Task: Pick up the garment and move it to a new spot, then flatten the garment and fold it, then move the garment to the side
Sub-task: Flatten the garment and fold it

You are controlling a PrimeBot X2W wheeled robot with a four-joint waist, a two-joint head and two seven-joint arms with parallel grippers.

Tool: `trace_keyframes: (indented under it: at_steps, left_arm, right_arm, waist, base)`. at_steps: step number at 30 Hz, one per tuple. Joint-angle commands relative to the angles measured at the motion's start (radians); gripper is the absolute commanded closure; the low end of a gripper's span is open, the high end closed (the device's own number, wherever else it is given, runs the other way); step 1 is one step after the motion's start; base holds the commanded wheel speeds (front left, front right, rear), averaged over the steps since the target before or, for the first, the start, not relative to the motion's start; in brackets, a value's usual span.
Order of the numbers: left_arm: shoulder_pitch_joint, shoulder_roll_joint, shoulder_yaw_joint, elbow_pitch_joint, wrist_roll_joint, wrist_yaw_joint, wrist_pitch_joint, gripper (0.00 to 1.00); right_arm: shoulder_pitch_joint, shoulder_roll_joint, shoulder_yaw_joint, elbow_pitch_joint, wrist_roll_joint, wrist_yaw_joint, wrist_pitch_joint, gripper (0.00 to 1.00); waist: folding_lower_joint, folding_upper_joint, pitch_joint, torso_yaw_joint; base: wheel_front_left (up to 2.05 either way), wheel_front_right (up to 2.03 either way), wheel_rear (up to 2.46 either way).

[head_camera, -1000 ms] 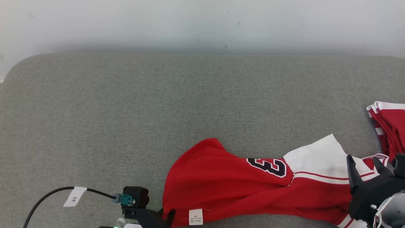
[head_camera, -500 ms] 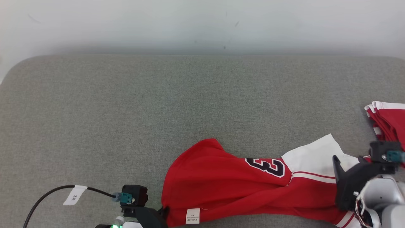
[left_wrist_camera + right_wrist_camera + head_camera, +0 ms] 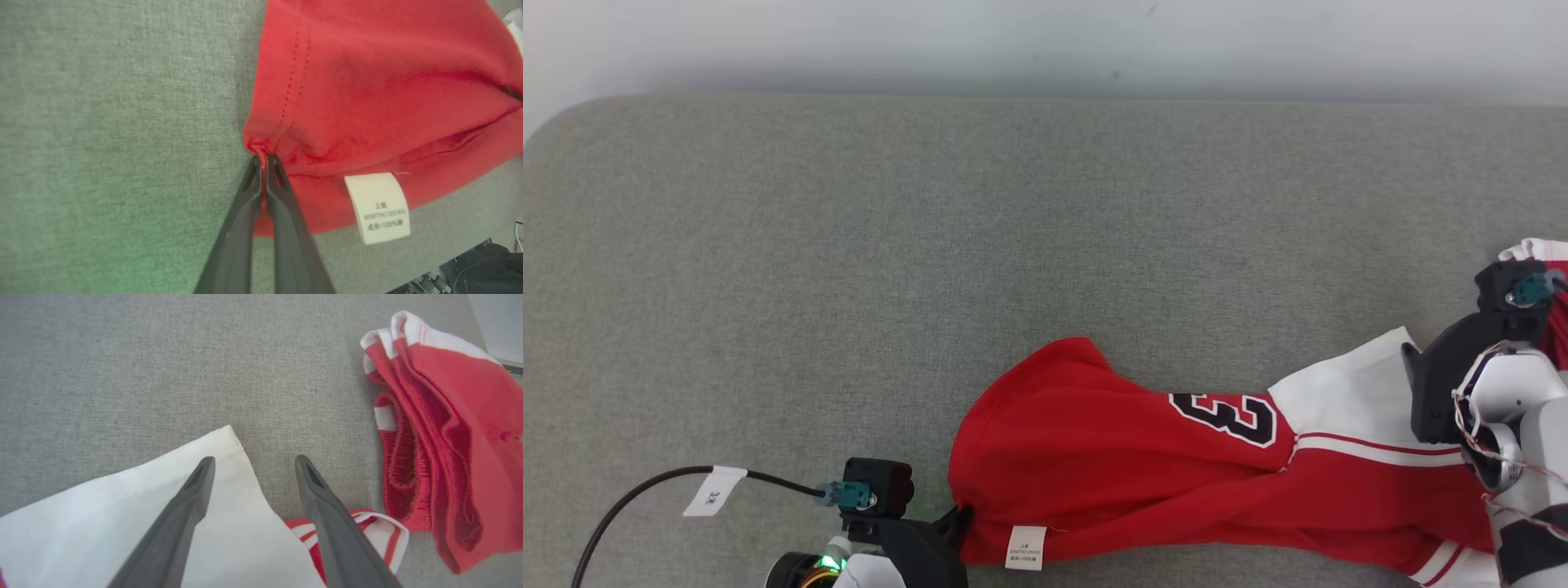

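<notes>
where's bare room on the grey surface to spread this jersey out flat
The whole far and left stretch of the grey surface is bare, from the wall down to the red jersey and the black cable. The near right is crowded: the jersey, the open right gripper over its white panel, and a red garment pile beside it.

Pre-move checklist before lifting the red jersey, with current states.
1. Left gripper shut on the red jersey at its hem edge: ok.
2. Right gripper gripping the jersey: not ok; it is open, over the corner of the white panel.
3. Jersey flat: not ok; bunched and creased.
4. Striped cuff apart from the second red garment: cannot tell.
5. Bare grey surface available for a new spot: ok.
</notes>
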Motion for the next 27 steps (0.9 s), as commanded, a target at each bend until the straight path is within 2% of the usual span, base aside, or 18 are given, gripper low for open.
trace_keyframes:
  at_steps: [1, 5, 6, 7, 8, 9, 10, 11, 23, 27]
  left_arm:
    - [-0.01, -0.002, -0.004, 0.009, 0.009, -0.003, 0.003, 1.0]
    - [-0.021, -0.005, -0.004, 0.005, 0.01, -0.002, -0.003, 1.0]
    - [-0.023, -0.005, -0.003, 0.005, 0.01, -0.002, -0.005, 1.0]
    - [-0.025, -0.005, -0.001, 0.005, 0.009, -0.001, -0.006, 1.0]
    - [-0.027, -0.006, -0.001, 0.005, 0.009, -0.001, -0.007, 1.0]
    - [-0.029, -0.006, 0.001, 0.004, 0.008, -0.001, -0.011, 1.0]
    - [-0.03, -0.007, 0.002, 0.004, 0.006, -0.001, -0.015, 1.0]
    - [-0.032, -0.006, 0.004, 0.002, 0.006, -0.003, -0.019, 1.0]
    - [-0.034, -0.024, 0.089, -0.035, -0.028, -0.036, -0.199, 1.0]
    - [-0.033, -0.035, 0.153, -0.049, -0.062, -0.039, -0.275, 1.0]
  right_arm:
    - [-0.032, -0.02, 0.011, 0.039, 0.007, -0.003, -0.003, 0.0]
    - [-0.076, -0.047, 0.036, 0.121, 0.015, -0.003, 0.013, 0.0]
    - [-0.084, -0.05, 0.039, 0.138, 0.021, -0.003, 0.016, 0.08]
    - [-0.089, -0.049, 0.043, 0.153, 0.027, -0.003, 0.02, 0.28]
    - [-0.092, -0.049, 0.046, 0.167, 0.034, -0.003, 0.022, 0.52]
    - [-0.095, -0.049, 0.049, 0.181, 0.04, -0.003, 0.024, 0.65]
    - [-0.099, -0.048, 0.051, 0.191, 0.046, -0.003, 0.024, 0.94]
    - [-0.102, -0.05, 0.053, 0.198, 0.05, -0.003, 0.021, 1.0]
    - [-0.138, -0.054, 0.068, 0.14, 0.075, -0.003, -0.12, 1.0]
    - [-0.142, -0.067, 0.097, 0.094, 0.103, -0.003, -0.159, 1.0]
  waist:
    - [-0.0001, -0.0001, 0.021, 0.015]
    - [-0.0001, -0.0001, 0.035, 0.025]
    - [-0.0001, -0.0001, 0.037, 0.025]
    - [-0.0001, -0.0001, 0.039, 0.026]
    - [-0.0001, -0.0001, 0.04, 0.026]
    - [-0.0001, -0.0001, 0.04, 0.026]
    - [-0.0001, -0.0001, 0.041, 0.026]
    - [-0.0001, -0.0001, 0.041, 0.025]
    - [-0.0001, -0.0001, 0.015, -0.007]
    - [-0.0001, -0.0001, 0.003, -0.029]
  base:
    - [0.0, 0.0, 0.0]
    - [0.0, 0.0, 0.0]
    - [0.0, 0.0, 0.0]
    - [0.0, 0.0, 0.0]
    - [0.0, 0.0, 0.0]
    - [0.0, 0.0, 0.0]
    - [0.0, 0.0, 0.0]
    - [0.0, 0.0, 0.0]
    - [0.0, 0.0, 0.0]
    - [0.0, 0.0, 0.0]
